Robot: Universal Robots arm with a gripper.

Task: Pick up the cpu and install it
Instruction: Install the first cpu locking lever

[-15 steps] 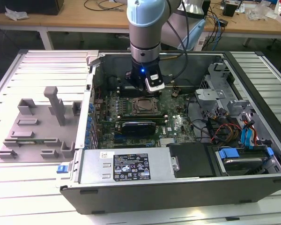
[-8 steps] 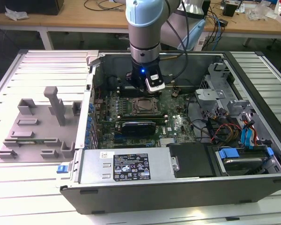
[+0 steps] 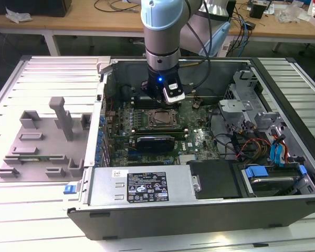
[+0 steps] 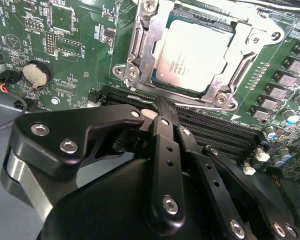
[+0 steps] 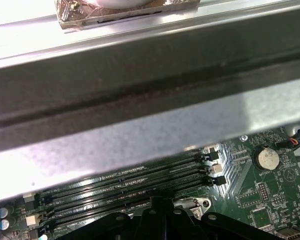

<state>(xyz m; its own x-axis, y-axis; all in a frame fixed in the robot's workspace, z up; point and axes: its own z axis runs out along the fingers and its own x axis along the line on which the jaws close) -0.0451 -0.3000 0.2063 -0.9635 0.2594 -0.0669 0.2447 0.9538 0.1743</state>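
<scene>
Cpu (image 4: 197,55) seated in motherboard (image 4: 65,45) socket inside open computer case (image 3: 163,210) on slatted tabletop (image 3: 21,210); hand (image 4: 162,107) empty, fingers together, just beside it.

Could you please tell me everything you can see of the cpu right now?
The cpu is a flat square chip with a silvery-white metal top carrying dark print. In the second wrist view it lies flat in the motherboard's socket, ringed by the metal socket frame. The gripper sits just beside the socket, apart from the chip. In the exterior view it sits below the arm, mid-board.
</scene>
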